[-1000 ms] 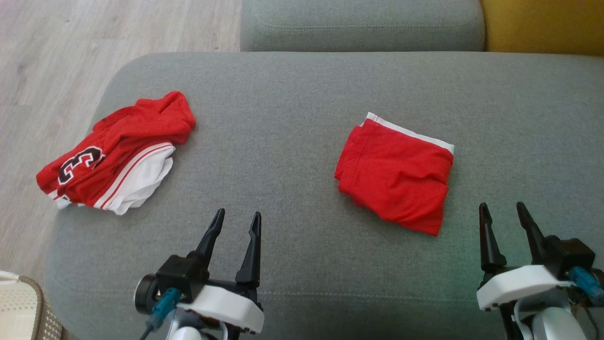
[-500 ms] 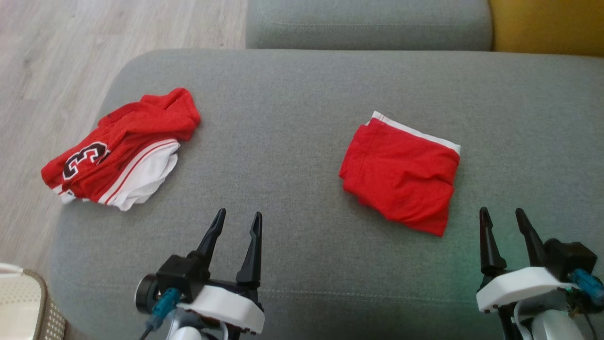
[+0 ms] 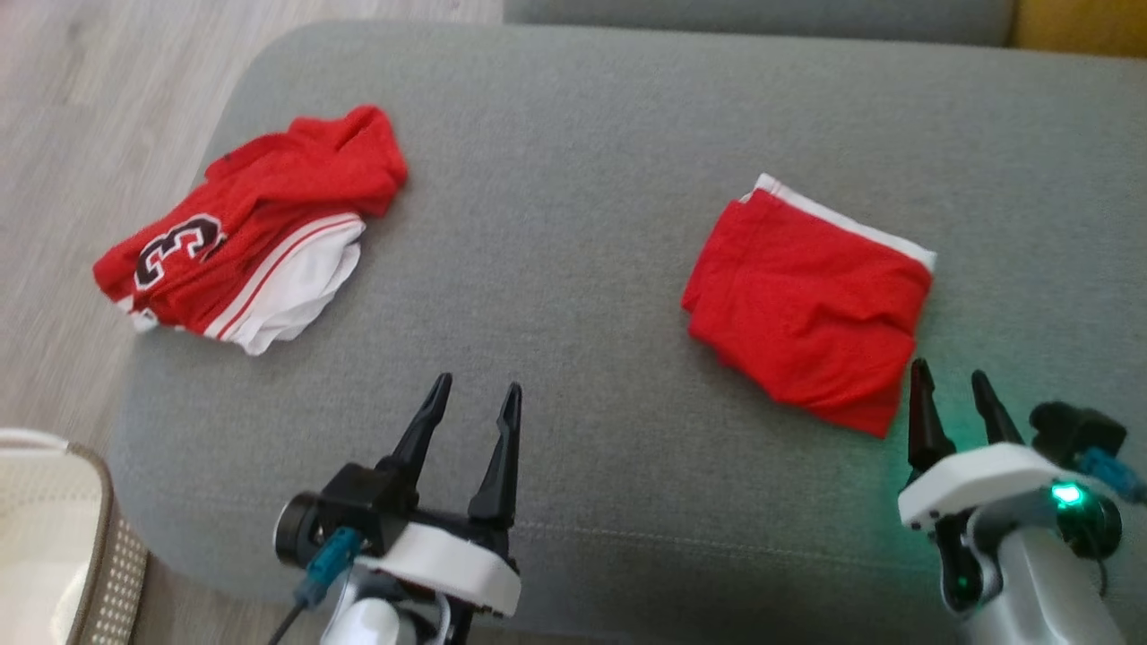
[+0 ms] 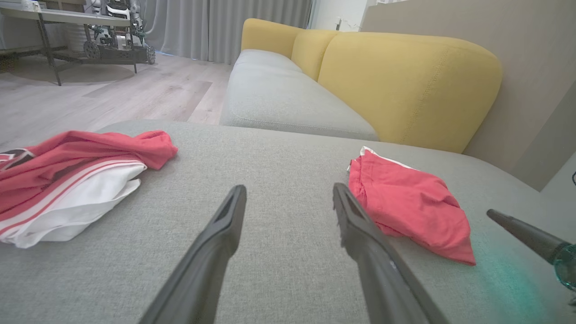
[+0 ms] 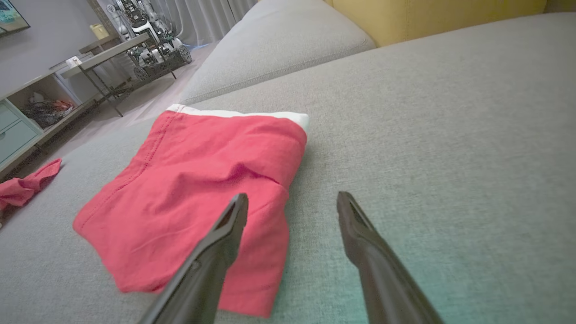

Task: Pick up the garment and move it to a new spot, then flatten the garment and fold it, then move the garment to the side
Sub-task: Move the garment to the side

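Note:
A crumpled red and white garment (image 3: 260,224) with a black number lies at the left end of the grey sofa seat (image 3: 582,179); it also shows in the left wrist view (image 4: 67,171). A folded red garment (image 3: 806,305) with a white band lies to the right (image 4: 405,202) (image 5: 193,180). My left gripper (image 3: 477,387) (image 4: 289,189) is open over bare cushion between the two garments, holding nothing. My right gripper (image 3: 947,372) (image 5: 292,197) is open too, just off the folded garment's near right corner, its left finger over the cloth's edge.
Wooden floor (image 3: 72,134) runs along the seat's rounded left edge. A pale woven basket (image 3: 45,528) stands at the lower left. Beyond the seat lie another grey cushion (image 4: 279,99) and a yellow backrest (image 4: 405,76). The right gripper's fingertip (image 4: 517,229) shows in the left wrist view.
The head camera has shifted, so the whole picture sits higher and further right. Neither garment has moved on the seat. Both grippers stay open, the right one now closer to the folded garment's corner.

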